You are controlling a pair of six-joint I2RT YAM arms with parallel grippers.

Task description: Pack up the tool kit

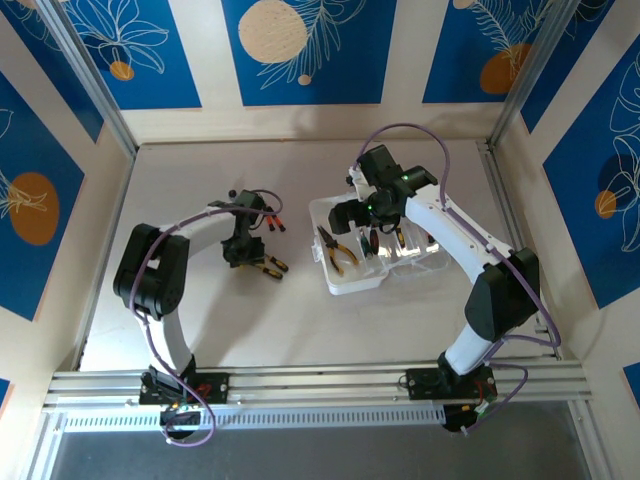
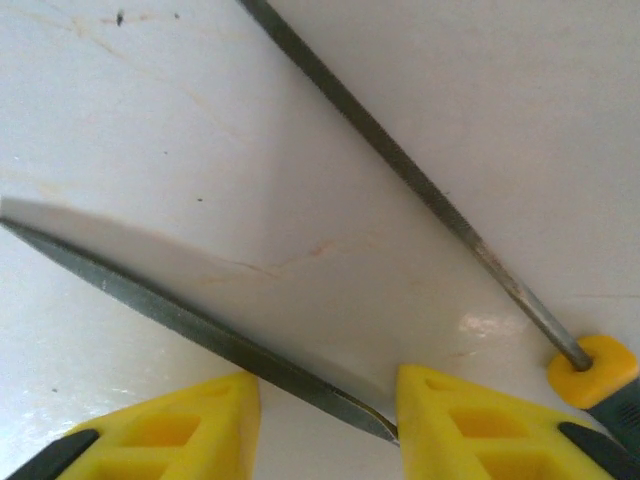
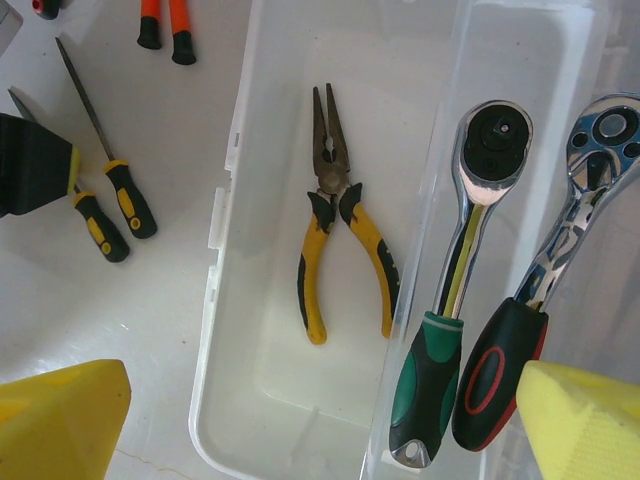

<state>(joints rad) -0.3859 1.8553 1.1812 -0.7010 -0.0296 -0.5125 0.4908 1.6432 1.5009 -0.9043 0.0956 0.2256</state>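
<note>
The tool kit's clear case (image 1: pixel 372 283) lies open right of centre, with yellow-handled pliers (image 3: pixel 340 235) in its near tray. Beside them, in the other half, lie a green-handled ratchet (image 3: pixel 452 300) and a red-and-black-handled one (image 3: pixel 525 340). My right gripper (image 3: pixel 320 430) hovers wide open over the case (image 3: pixel 232 300) with nothing between its fingers. My left gripper (image 2: pixel 325 420) is down on the table left of the case. Its yellow fingers (image 2: pixel 450 415) stand apart around the blade of a flat file (image 2: pixel 200 325), whose handle end meets the right finger. A round file (image 2: pixel 400 165) with a yellow-and-black handle lies alongside.
Red-handled tools (image 3: pixel 165 30) lie on the table just beyond the files (image 1: pixel 270 265). The case's second half (image 1: pixel 425 255) spreads to the right under my right arm. Walls close the table at the back and both sides.
</note>
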